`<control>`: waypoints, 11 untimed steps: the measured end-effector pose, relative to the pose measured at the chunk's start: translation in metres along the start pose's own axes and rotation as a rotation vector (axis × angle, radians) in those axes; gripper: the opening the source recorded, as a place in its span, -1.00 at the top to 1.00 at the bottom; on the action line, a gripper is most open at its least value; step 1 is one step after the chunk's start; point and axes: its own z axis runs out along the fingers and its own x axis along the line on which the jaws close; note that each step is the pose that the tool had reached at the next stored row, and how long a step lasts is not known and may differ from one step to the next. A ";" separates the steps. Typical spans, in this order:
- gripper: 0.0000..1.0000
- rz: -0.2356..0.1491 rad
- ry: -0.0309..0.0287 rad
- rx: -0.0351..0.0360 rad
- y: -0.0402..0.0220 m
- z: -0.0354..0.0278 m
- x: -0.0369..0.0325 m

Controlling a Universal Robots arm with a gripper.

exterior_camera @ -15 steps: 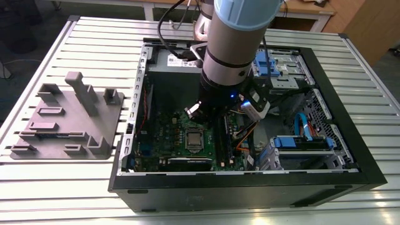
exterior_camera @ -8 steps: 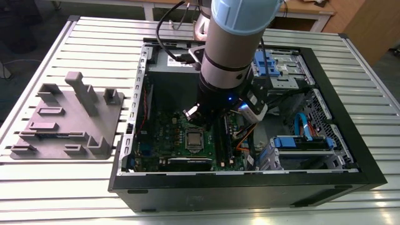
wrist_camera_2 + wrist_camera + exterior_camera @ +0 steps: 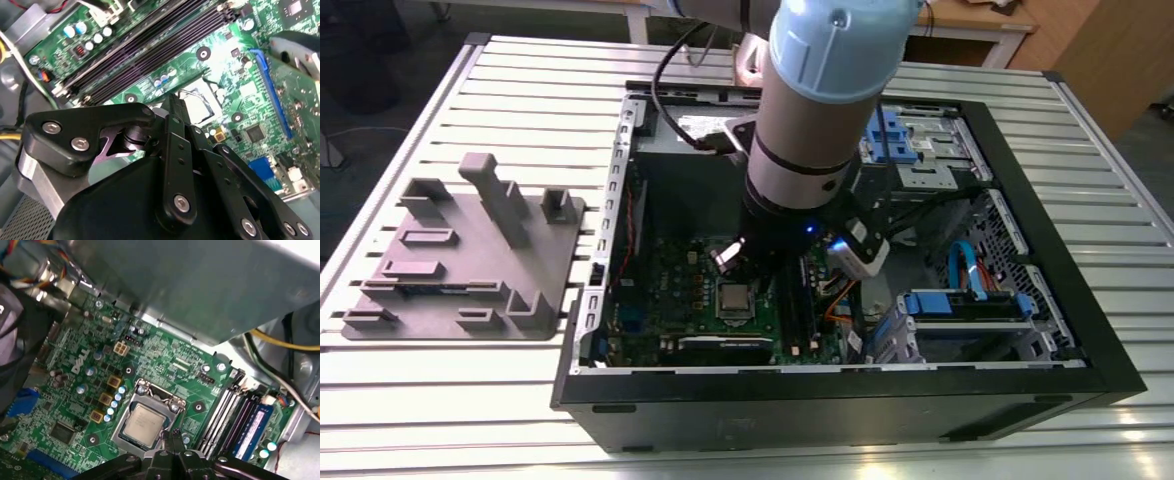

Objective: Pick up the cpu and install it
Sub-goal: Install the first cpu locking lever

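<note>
The cpu (image 3: 142, 424), a small silver-grey square, lies flat in the metal-framed socket (image 3: 155, 394) on the green motherboard (image 3: 75, 390). In the exterior view the cpu (image 3: 736, 297) shows just below the arm's wrist, inside the open computer case (image 3: 854, 385). My gripper (image 3: 170, 434) hangs just above one edge of the cpu, its black fingers pressed together with nothing between them. In the second wrist view the gripper (image 3: 172, 102) partly hides the cpu (image 3: 201, 102).
Black memory slots (image 3: 225, 412) run beside the socket. Yellow and black cables (image 3: 280, 342) and a grey metal cage (image 3: 200, 285) crowd one side. Blue drive bays (image 3: 967, 305) fill the case at the exterior view's right. A grey fixture plate (image 3: 467, 260) lies outside at its left.
</note>
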 end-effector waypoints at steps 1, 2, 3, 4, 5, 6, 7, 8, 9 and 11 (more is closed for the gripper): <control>0.80 0.000 -0.0001 -0.0001 -0.0012 0.0018 0.0005; 0.80 0.000 -0.0002 -0.0002 -0.0026 0.0036 0.0011; 0.80 0.000 -0.0004 -0.0004 -0.0038 0.0054 0.0016; 0.80 0.000 -0.0006 -0.0009 -0.0050 0.0073 0.0021; 0.80 0.000 -0.0008 -0.0013 -0.0060 0.0088 0.0025; 0.80 0.000 -0.0014 -0.0027 -0.0069 0.0097 0.0030; 0.80 0.000 -0.0021 -0.0039 -0.0079 0.0105 0.0034; 0.80 0.000 -0.0026 -0.0046 -0.0090 0.0113 0.0039; 0.80 0.000 -0.0029 -0.0053 -0.0102 0.0124 0.0044; 0.80 0.000 -0.0033 -0.0062 -0.0130 0.0145 0.0057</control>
